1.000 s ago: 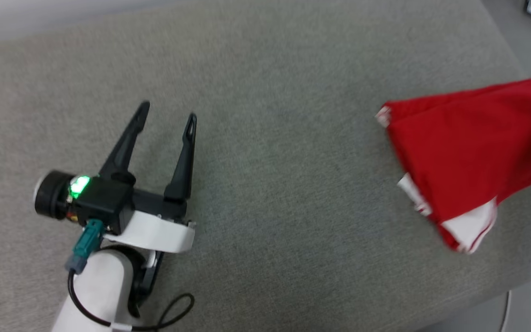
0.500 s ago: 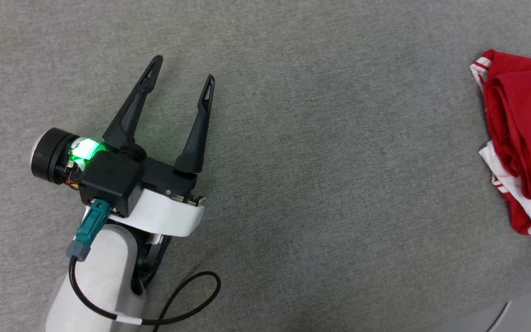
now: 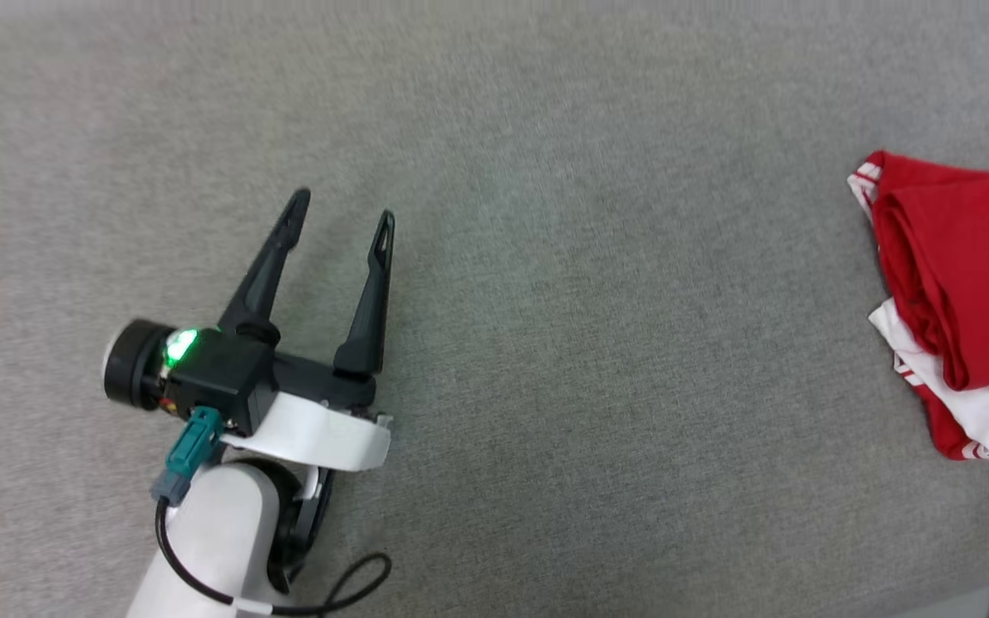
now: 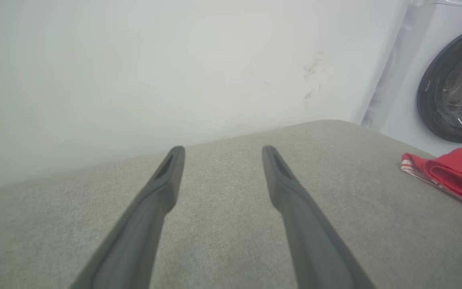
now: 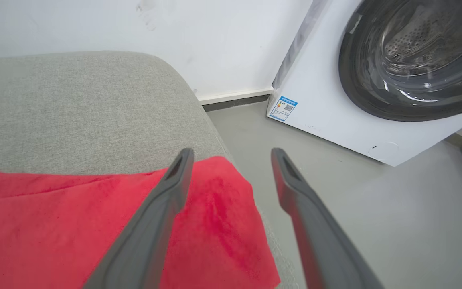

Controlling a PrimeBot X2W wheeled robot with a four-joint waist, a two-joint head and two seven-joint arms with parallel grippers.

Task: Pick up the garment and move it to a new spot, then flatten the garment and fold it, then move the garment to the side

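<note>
The garment [image 3: 967, 283] is a red jersey with white, red-striped trim, lying folded in a bundle at the right edge of the grey cushion [image 3: 563, 343]. From the left wrist the garment [image 4: 455, 174] lies far off to the right. My left gripper [image 3: 342, 208] rests open over bare cushion at the left, nothing between its fingers; its tips [image 4: 223, 154] point at the wall. My right gripper [image 5: 231, 158] is open above the garment [image 5: 74, 224], at the cushion's corner, with nothing held between the fingers.
A white washing machine [image 5: 335, 104] with a dark round door stands on the grey floor [image 5: 395, 216] past the cushion's right end. A white wall [image 4: 155, 72] runs behind the cushion. The cushion's edge drops off beside the garment.
The right gripper has opened and let go of the garment, which now lies bundled on the cushion instead of hanging stretched. The head camera has shifted. The left gripper stays open.
</note>
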